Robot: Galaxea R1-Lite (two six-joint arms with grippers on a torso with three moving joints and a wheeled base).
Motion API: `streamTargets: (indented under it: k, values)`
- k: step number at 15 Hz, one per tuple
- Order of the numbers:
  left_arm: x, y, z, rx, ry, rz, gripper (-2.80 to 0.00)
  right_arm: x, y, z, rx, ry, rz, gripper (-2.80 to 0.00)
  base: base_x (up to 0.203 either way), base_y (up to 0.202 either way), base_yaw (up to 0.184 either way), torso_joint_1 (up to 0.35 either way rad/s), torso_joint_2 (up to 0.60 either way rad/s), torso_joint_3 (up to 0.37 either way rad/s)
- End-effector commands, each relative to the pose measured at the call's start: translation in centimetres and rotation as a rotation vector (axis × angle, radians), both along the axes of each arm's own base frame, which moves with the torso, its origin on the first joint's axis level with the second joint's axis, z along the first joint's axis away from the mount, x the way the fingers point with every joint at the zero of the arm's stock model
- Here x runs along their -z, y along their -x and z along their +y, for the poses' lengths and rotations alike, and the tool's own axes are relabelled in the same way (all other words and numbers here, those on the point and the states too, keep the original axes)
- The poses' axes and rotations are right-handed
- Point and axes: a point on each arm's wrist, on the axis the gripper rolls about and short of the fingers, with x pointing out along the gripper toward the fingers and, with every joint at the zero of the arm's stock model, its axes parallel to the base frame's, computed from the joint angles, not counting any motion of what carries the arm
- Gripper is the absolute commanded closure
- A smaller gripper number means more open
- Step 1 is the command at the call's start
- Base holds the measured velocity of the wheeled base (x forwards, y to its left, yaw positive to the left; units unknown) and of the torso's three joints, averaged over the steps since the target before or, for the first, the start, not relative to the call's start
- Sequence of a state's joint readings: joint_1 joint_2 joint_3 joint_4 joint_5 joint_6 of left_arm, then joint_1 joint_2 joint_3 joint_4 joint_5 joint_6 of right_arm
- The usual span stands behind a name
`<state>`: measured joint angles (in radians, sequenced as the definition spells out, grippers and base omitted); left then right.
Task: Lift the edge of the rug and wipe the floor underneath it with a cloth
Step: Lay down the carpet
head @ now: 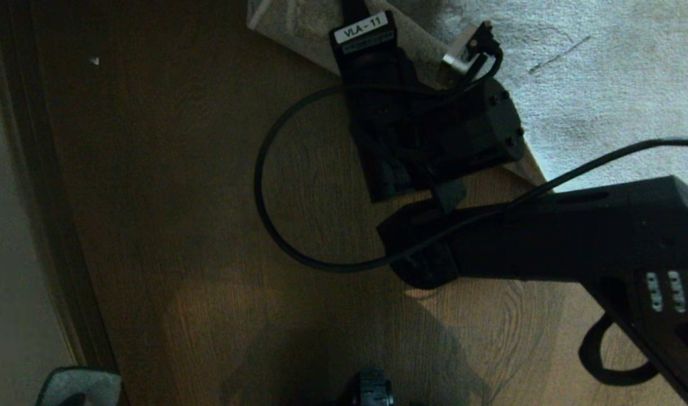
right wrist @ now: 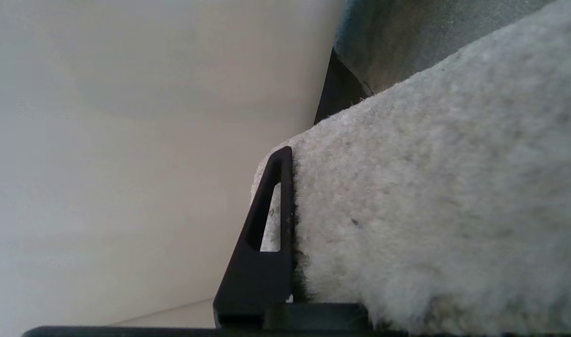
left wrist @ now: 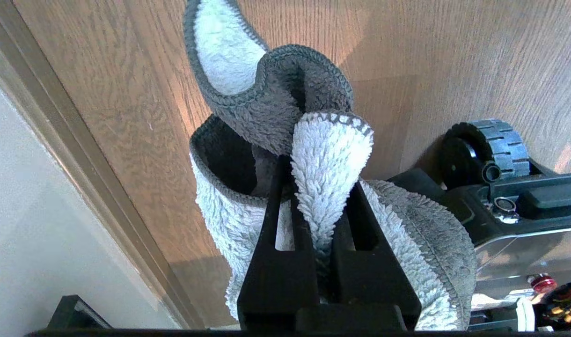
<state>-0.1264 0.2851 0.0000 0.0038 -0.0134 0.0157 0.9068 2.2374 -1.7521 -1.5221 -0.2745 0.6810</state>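
My right gripper (head: 354, 7) reaches to the corner of the light grey-beige rug (head: 603, 84) at the top of the head view and is shut on the rug edge (head: 287, 22), which is folded up with its pale underside showing. In the right wrist view the rug's pile (right wrist: 430, 210) presses against one black finger (right wrist: 281, 201); the other finger is hidden behind it. My left gripper (left wrist: 318, 173) is shut on a fluffy grey-and-white cloth (left wrist: 276, 107), which hangs over the brown wood-grain floor (head: 180, 197). A bit of that cloth (head: 79, 386) shows at the head view's lower left corner.
A pale wall (head: 11, 254) with a dark skirting strip (head: 51, 197) runs along the left. A black cable (head: 262, 186) loops out from the right arm over the floor. My base's wheel (left wrist: 486, 145) sits close beside the cloth.
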Motion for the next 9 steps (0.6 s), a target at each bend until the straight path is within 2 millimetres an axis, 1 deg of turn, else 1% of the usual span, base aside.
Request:
streamTargets:
  k: [1,9]
  values:
    - [0.01,-0.01,0.01,-0.003,-0.003,0.002,0.00,-0.30,0.32,-0.33,-0.004,-0.042,-0.029,0.00,0.000,0.000,0.000,0.000,0.00,0.000]
    - [0.01,-0.01,0.01,-0.004,0.000,0.003,0.00,-0.69,0.50,-0.56,-0.003,-0.049,-0.035,0.00,0.000,0.000,0.000,0.000,0.00,0.000]
